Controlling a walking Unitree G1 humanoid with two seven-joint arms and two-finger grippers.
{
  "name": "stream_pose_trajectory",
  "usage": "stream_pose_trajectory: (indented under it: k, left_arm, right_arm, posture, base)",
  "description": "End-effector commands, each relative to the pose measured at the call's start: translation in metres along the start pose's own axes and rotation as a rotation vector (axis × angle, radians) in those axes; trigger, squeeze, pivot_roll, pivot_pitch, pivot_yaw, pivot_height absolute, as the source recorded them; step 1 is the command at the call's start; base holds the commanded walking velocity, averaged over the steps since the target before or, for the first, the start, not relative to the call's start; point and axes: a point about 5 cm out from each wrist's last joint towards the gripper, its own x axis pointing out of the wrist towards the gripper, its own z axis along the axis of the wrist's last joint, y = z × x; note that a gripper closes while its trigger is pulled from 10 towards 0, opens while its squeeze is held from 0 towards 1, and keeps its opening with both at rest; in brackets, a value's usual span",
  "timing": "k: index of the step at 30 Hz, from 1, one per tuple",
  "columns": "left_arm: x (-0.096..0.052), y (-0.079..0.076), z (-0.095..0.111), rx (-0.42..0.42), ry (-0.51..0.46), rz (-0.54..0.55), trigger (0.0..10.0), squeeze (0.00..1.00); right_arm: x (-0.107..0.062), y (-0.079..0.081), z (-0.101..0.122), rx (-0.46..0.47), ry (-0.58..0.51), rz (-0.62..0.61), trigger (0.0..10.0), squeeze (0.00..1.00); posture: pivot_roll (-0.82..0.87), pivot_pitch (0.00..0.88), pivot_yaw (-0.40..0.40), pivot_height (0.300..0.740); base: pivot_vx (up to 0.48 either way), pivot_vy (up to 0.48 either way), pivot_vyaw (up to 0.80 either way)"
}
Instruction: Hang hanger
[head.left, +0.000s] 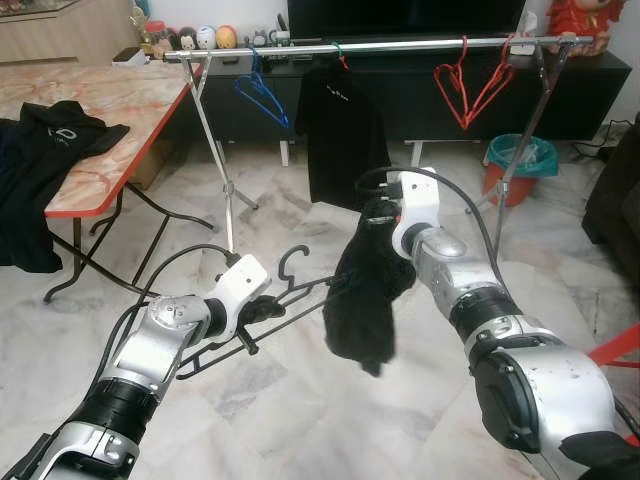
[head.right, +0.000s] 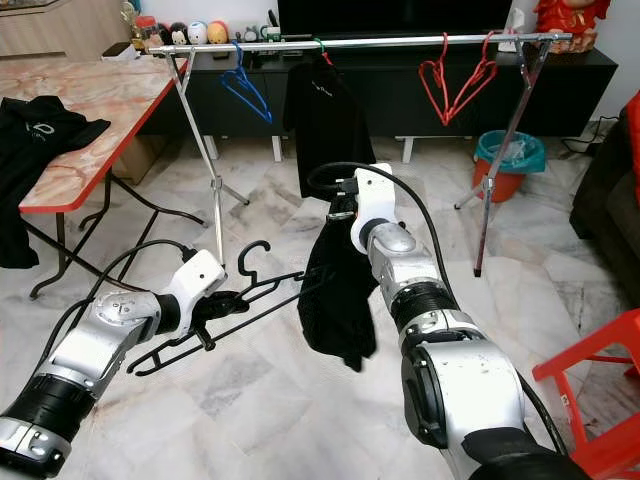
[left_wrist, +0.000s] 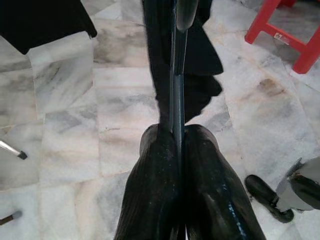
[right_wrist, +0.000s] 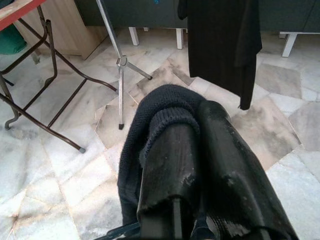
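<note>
My left gripper is shut on a black plastic hanger, held low over the marble floor with its hook pointing up. In the left wrist view the hanger's bar runs straight out from between the closed fingers. One end of the hanger reaches a black knit garment, which hangs bunched from my right gripper, shut on its top. The right wrist view shows the knit cloth folded over the fingers. Behind stands the silver clothes rail.
On the rail hang a blue hanger, a black garment and red hangers. A table with black clothes stands at the left. A teal bin and a red stool are at the right.
</note>
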Motion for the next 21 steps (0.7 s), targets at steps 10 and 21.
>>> stream_pose_trajectory:
  k: [10,21]
  left_arm:
    - [-0.003,-0.009,0.011,-0.039,-0.09,-0.104,10.0,0.0]
    - [0.0,0.003,0.007,-0.011,-0.046,0.008,10.0,0.0]
  right_arm:
    - [0.0,0.005,0.012,0.003,-0.04,0.024,10.0,0.0]
    - [0.001,0.012,0.02,0.029,-0.06,0.054,10.0,0.0]
  posture:
    - [-0.04,0.0,0.021,0.719]
    - [-0.05,0.0,0.022,0.719]
  base:
    - [0.0,0.0,0.0]
    - [0.0,0.0,0.0]
